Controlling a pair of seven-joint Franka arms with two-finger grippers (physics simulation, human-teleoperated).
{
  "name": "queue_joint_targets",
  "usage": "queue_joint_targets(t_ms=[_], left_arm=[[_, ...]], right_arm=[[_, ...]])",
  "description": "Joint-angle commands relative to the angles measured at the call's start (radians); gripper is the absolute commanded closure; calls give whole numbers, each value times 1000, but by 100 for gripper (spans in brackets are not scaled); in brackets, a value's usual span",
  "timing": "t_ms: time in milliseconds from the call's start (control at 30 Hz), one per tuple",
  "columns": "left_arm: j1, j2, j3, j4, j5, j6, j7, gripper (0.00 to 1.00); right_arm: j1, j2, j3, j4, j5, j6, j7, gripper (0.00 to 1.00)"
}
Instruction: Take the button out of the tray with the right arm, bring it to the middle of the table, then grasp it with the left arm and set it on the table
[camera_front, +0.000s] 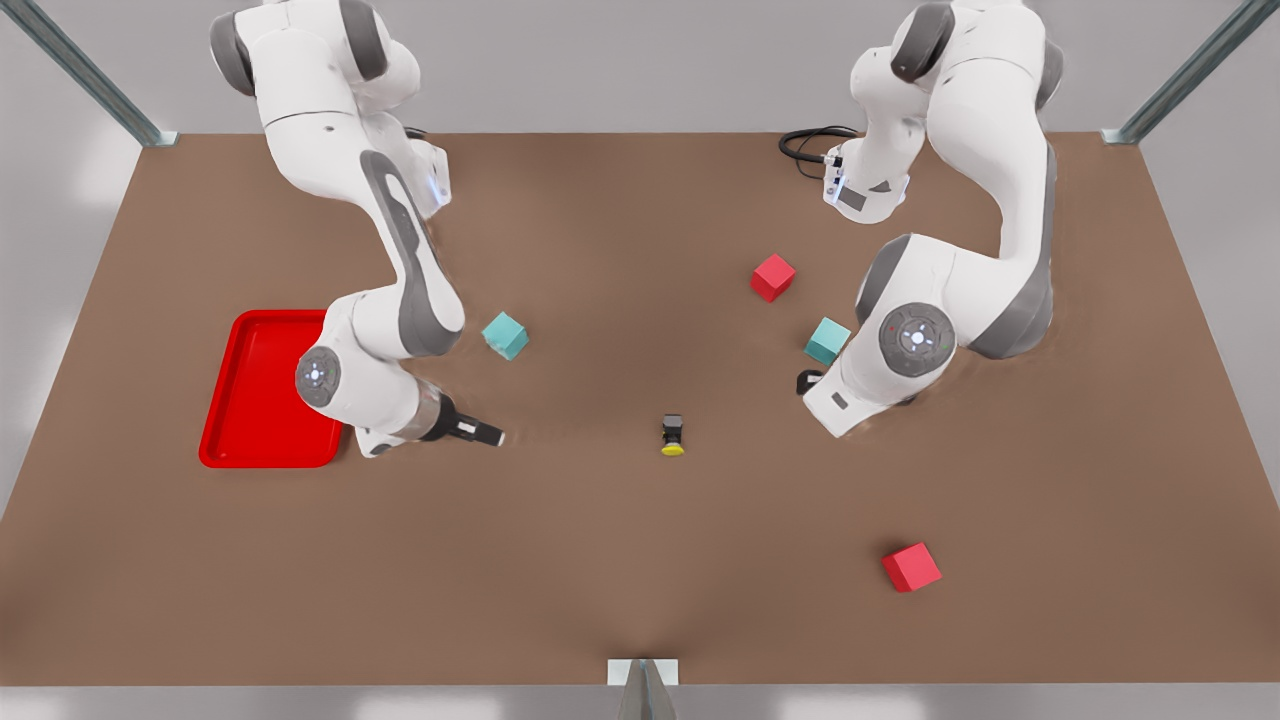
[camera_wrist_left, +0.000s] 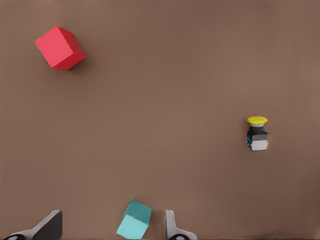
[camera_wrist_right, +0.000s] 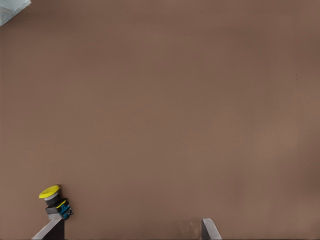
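Observation:
The button lies on the brown table near its middle, yellow cap toward the front edge, with nothing holding it. My right gripper hovers low beside the red tray, on the front view's left, pointing toward the button. In the right wrist view the button sits just beyond one fingertip of the open right gripper. My left gripper, on the front view's right, stands open and empty above a teal cube, with the button off to one side.
A teal cube and a red cube lie behind the button. Another teal cube sits by the left gripper. A red cube rests near the front right. A black cable loops at the back.

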Motion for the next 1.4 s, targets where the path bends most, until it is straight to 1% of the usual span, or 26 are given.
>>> queue_joint_targets(t_ms=[0, 33, 67, 100, 133, 167, 200, 233, 267, 367, 400, 433, 467, 500, 600, 633, 667, 733, 767, 1000, 1200, 1233, 1367], left_arm=[[-89, 20, -2, 13, -8, 126, -593, 0], [-100, 35, -5, 13, -52, 197, -600, 0], [-123, 52, -5, 16, -72, 291, -600, 0], [-154, 86, -2, 16, -69, 341, -592, 0], [-171, 110, -3, 20, -68, 406, -597, 0], [-200, 144, 11, 27, -63, 407, -620, 0], [-211, 181, 12, 27, -36, 421, -716, 0], [-240, 214, 9, 26, 57, 423, -853, 0], [-237, 224, 9, 18, 57, 421, -857, 0], [-234, 250, 2, 24, 26, 444, -589, 0], [-231, 276, 0, 24, 12, 479, -555, 0], [-235, 299, 0, 26, 1, 527, -555, 0], [-240, 317, 1, 24, -3, 548, -558, 0], [-244, 331, 2, 23, -2, 548, -563, 0], [-263, 342, 3, 10, 14, 547, -567, 0], [-273, 322, 8, -45, 46, 547, -583, 0], [-275, 323, 5, -46, 87, 547, -620, 0], [-272, 330, 5, -45, 89, 550, -618, 0], [-272, 340, 5, -46, 87, 581, -618, 0], [-263, 397, 6, -51, 130, 631, -586, 0], [-264, 366, 6, -143, 149, 633, -586, 0], [-266, 368, 6, -154, 149, 665, -586, 0], [-267, 382, 6, -155, 147, 688, -589, 0]], right_arm=[[-190, -122, -2, -61, -311, -187, -389, 0], [-258, -177, -1, -43, -349, -194, -400, 0], [-259, -188, -1, 80, -401, -375, -466, 0], [-272, -208, 4, 177, -401, -520, -478, 0], [-399, -225, 155, 201, -403, -538, -478, 0], [-467, -231, 223, 224, -403, -621, -492, 0], [-454, -218, 223, 252, -401, -642, -481, 0], [-457, -211, 223, 243, -408, -639, -482, 0], [-451, -200, 223, 252, -423, -641, -479, 0], [-450, -197, 225, 259, -426, -623, -476, 0], [-450, -157, 225, 298, -426, -607, -476, 0], [-442, -94, 226, 374, -424, -567, -475, 0], [-408, -16, 220, 426, -464, -498, -476, 0], [-405, 12, 225, 442, -507, -469, -475, 0], [-405, 15, 226, 437, -506, -474, -430, 0], [-407, 12, 225, 439, -506, -483, -430, 0], [-407, 9, 225, 437, -504, -488, -432, 0], [-404, 5, 226, 431, -500, -541, -429, 0], [-404, 6, 226, 430, -498, -560, -429, 0], [-401, 30, 225, 425, -501, -552, -421, 0], [-399, 33, 225, 427, -500, -550, -420, 0], [-399, 25, 225, 434, -498, -558, -420, 0], [-399, 25, 225, 439, -495, -558, -406, 0]])
